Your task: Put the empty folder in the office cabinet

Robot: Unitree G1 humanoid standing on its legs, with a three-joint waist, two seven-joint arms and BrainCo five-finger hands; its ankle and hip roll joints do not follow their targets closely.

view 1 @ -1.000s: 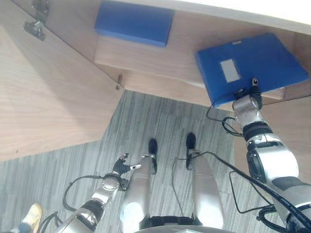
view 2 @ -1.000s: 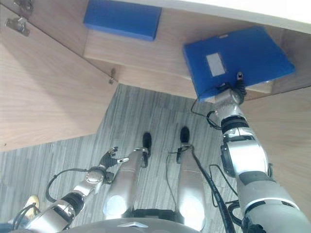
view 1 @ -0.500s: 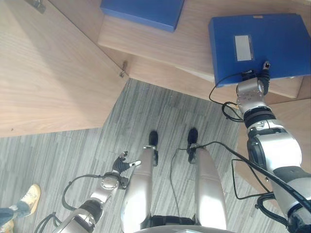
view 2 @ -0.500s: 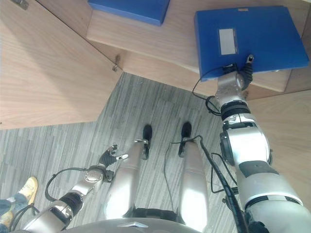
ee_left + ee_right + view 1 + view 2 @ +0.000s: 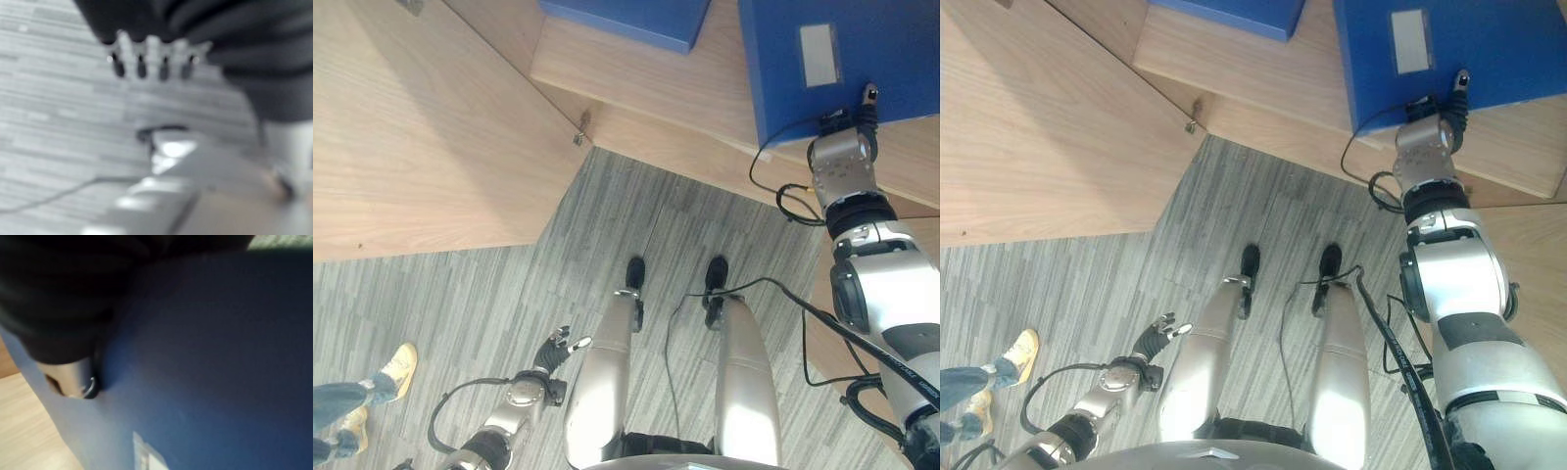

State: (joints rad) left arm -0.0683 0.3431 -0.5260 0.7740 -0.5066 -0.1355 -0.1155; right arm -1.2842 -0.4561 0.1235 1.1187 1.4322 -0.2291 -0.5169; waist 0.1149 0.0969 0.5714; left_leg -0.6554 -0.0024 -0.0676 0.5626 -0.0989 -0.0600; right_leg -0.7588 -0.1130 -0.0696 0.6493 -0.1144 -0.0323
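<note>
Plainly blue folder, grey label.

Grey wood-grain plank floor meets a light wooden cabinet whose open door panel angles out at the left, and a person's yellow shoe stands on the floor at the left edge

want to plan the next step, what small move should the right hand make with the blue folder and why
Probably ease the folder further onto the cabinet shelf before letting go: the right hand holds its near edge, which seems to overhang the shelf's front. The left hand hangs idle by the left leg.
</note>
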